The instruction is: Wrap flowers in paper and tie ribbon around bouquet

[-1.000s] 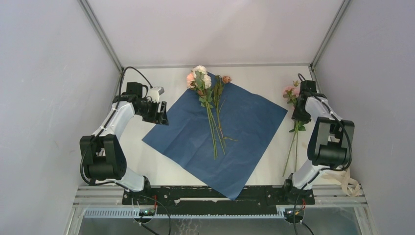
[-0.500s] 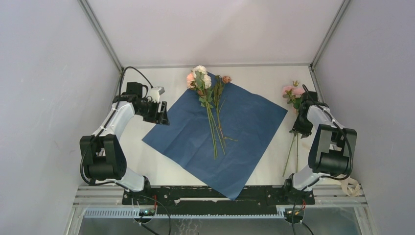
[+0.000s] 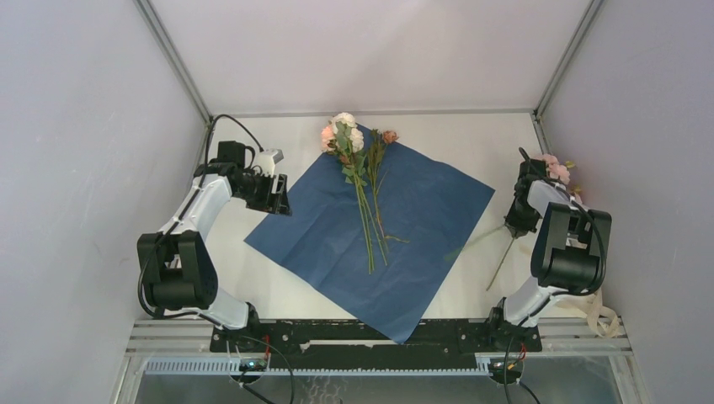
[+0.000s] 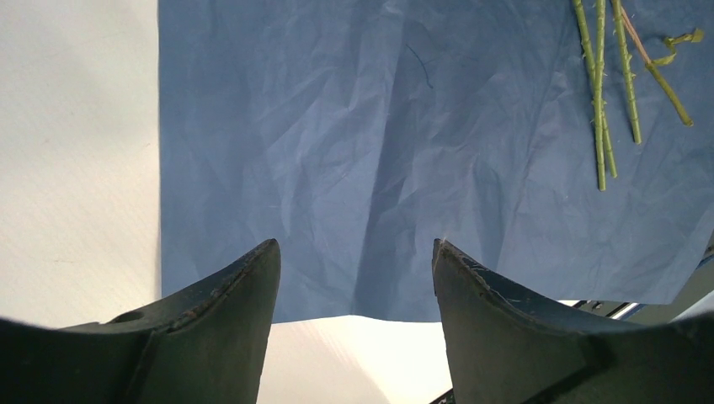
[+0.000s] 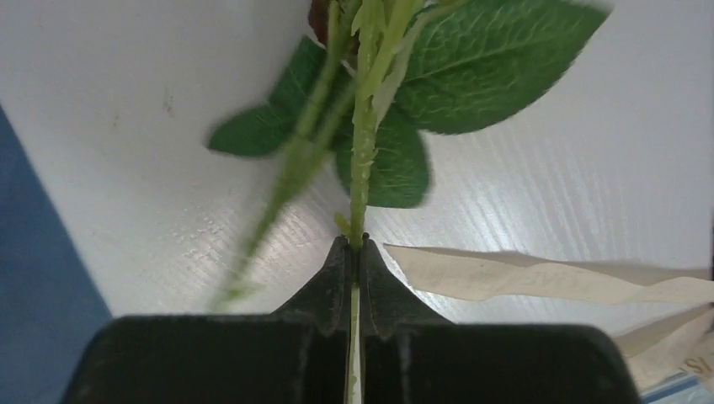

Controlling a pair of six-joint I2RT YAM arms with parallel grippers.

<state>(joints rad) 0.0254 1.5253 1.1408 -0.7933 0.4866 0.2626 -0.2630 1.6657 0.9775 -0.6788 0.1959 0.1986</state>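
The paper [image 3: 404, 227] lies flat with its dark blue side up, mid-table. On it rest some flowers [image 3: 347, 139], pale blooms at the far corner and long stems [image 4: 599, 101] running toward me. My left gripper [image 3: 276, 197] hovers open over the paper's left corner [image 4: 354, 252], holding nothing. At the right wall, my right gripper [image 3: 514, 222] is shut on the green stem [image 5: 360, 151] of more flowers, whose pink blooms [image 3: 552, 168] sit behind the arm. Their stem ends trail toward the paper's right edge. The cream ribbon [image 5: 547, 278] lies beside the right gripper [image 5: 354, 246].
Grey walls close in both sides and the back. Ribbon loops [image 3: 599, 316] pile at the near right corner by the right arm's base. A black rail [image 3: 370, 335] runs along the near edge. The paper's near corner overhangs that rail.
My right gripper has shut on the flower stem and swung it. The pink blooms moved right toward the wall and the stem ends swept left. The left arm stayed still.
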